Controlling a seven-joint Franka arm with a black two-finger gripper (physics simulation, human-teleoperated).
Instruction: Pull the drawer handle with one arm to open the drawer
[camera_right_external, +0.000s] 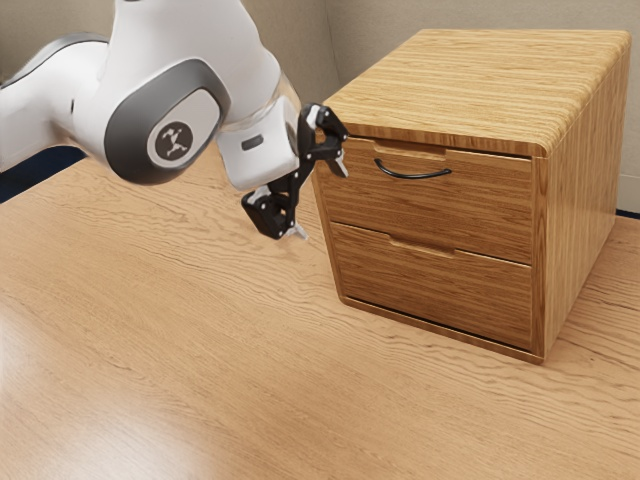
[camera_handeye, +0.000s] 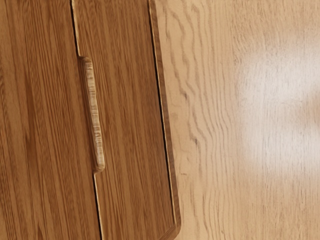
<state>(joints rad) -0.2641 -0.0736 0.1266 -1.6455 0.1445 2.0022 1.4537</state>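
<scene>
Nothing is done yet: the top drawer (camera_right_external: 450, 205) sits shut in the cabinet (camera_right_external: 480, 80), its black handle (camera_right_external: 412, 173) untouched, while the gripper (camera_right_external: 320, 200) hangs near the front's edge, fingers (camera_right_external: 330, 135) spread, so the grasp and pull remain.

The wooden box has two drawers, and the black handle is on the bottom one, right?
No. The black handle is on the top drawer; the exterior view shows it. The wooden box does have two drawers.

gripper (camera_right_external: 315, 193) spread (beside cabinet (camera_right_external: 480, 90)) | handle (camera_right_external: 412, 174) untouched | top drawer (camera_right_external: 450, 205) closed
</scene>
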